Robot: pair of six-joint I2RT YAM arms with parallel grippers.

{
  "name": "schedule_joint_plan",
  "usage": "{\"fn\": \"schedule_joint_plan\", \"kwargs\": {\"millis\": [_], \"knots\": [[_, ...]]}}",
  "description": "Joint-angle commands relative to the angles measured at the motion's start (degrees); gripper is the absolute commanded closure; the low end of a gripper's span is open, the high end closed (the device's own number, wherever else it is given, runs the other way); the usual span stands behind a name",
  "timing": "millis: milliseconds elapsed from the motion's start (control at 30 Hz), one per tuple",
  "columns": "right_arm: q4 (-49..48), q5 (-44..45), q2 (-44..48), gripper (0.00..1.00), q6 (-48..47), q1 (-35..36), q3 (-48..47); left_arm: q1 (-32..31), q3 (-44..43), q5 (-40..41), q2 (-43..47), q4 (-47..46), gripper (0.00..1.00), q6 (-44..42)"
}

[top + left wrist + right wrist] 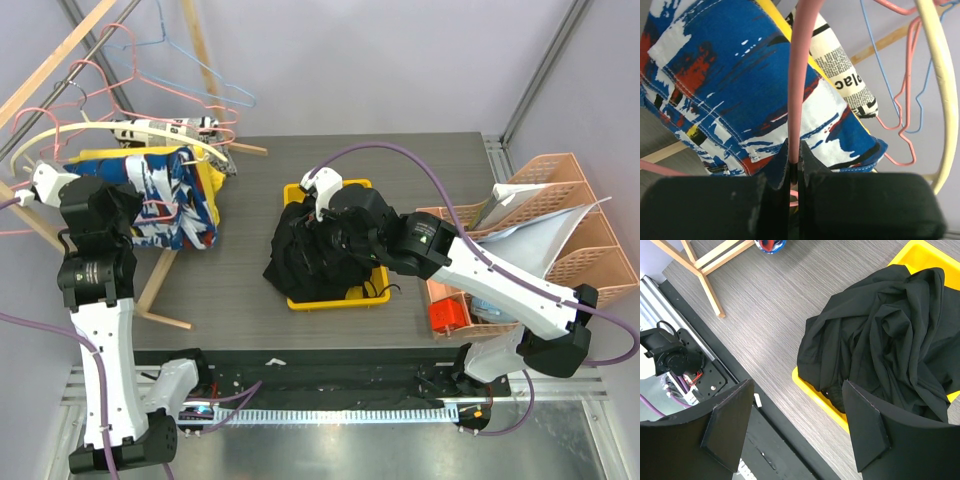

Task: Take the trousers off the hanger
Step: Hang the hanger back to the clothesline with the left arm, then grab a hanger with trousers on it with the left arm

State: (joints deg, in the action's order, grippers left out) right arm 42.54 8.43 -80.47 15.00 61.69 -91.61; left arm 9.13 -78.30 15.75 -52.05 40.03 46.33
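Left pincer [794, 167] clamped on pink hanger [796, 85] wire. Patterned trousers [725, 85] hanging behind it, at left rear of surface [240, 285]. Right pincer [796, 422] fingers apart, empty, above black cloth [885, 340] in yellow tray [810, 385].

Likely best:
- hold hanger steady
- bring right across
- pinch trouser hem
- slide sideways off bar, clear of cream hanger [938, 75]

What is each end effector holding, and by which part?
The left end effector pinches the pink hanger by its wire, near the patterned trousers. The right end effector is open above the black garment, holding nothing.
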Motion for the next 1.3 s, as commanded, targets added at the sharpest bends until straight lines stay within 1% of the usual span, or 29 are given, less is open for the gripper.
{"fn": "schedule_joint_plan", "kwargs": {"millis": [0, 67, 167, 267, 300, 333, 400, 433, 533, 633, 767, 833, 867, 1067, 1100, 1200, 1267], "knots": [[-0.45, 0.54, 1.89, 0.23, -1.12, -0.17, -1.02, 0.28, -2.64, 5.25, 0.11, 3.28, 1.0, 2.63], [-0.45, 0.45, 1.81, 0.23, -1.12, -0.25, -1.11, 0.19, -4.05, 7.44, -0.42, 5.49, 1.0, 3.5], [-0.53, 0.36, 1.54, 0.23, -1.03, -0.17, -1.29, 0.28, -2.74, 8.33, 1.24, 6.2, 1.0, 5.08], [-0.62, 0.1, 1.37, 0.23, -0.86, -0.17, -1.37, 0.28, -2.03, 7.46, 3.36, 7.16, 1.0, 7.89], [-0.71, 0.1, 1.28, 0.23, -0.77, -0.17, -1.37, 0.28, -1.94, 5.37, 3.88, 7.6, 0.98, 8.42], [-0.88, -0.07, 1.1, 0.23, -0.59, -0.17, -1.55, 0.28, -1.68, 4.3, 4.67, 7.95, 0.86, 9.13], [-0.97, -0.25, 0.75, 0.23, -0.5, -0.17, -1.64, 0.28, -1.24, 0.89, 5.55, 8.92, 0.77, 11.23], [-1.06, -0.17, 0.66, 0.23, -0.33, -0.17, -1.99, 0.28, -0.63, 0.17, 6.52, 9.36, 0.67, 11.76], [-1.06, 0.01, 0.05, 0.23, 0.2, -0.25, -3.04, 0.19, 0.69, -1.77, 8.1, 10.33, 0.53, 13.26], [-1.06, 0.01, -0.31, 0.23, 1.43, -0.17, -4.1, 0.37, 0.08, -4.22, 9.6, 11.47, 0.47, 13.61], [-0.88, -0.25, 0.04, 0.23, 3.97, -0.08, -4.19, 0.19, -1.23, -9.93, 11.79, 10.68, 0.46, 13.79], [-0.36, -0.43, 0.22, 0.23, 5.11, -0.25, -4.54, 0.28, -3.25, -12.57, 12.59, 10.77, 0.47, 14.14], [0.16, -0.17, -0.13, 0.23, 5.56, -0.17, -4.89, 0.28, -3.96, -15.37, 12.85, 10.77, 0.47, 14.75], [7.1, -1.48, -3.11, 0.23, 8.19, -0.17, -10.77, 0.28, -7.83, -26.19, 14.17, 7.62, 0.48, 20.1], [9.03, -1.57, -4.07, 0.23, 8.55, -0.17, -12.17, 0.28, -8.44, -29.77, 14.0, 6.65, 0.48, 20.73], [13.77, -3.32, -6.62, 0.23, 9.6, -0.17, -16.21, 0.28, -10.54, -34.63, 12.24, 3.74, 0.48, 23.62], [15.37, -3.94, -7.42, 0.23, 10.83, -0.17, -17.54, 0.28, -11.78, -34.82, 10.4, 1.56, 0.48, 24.42]]}}
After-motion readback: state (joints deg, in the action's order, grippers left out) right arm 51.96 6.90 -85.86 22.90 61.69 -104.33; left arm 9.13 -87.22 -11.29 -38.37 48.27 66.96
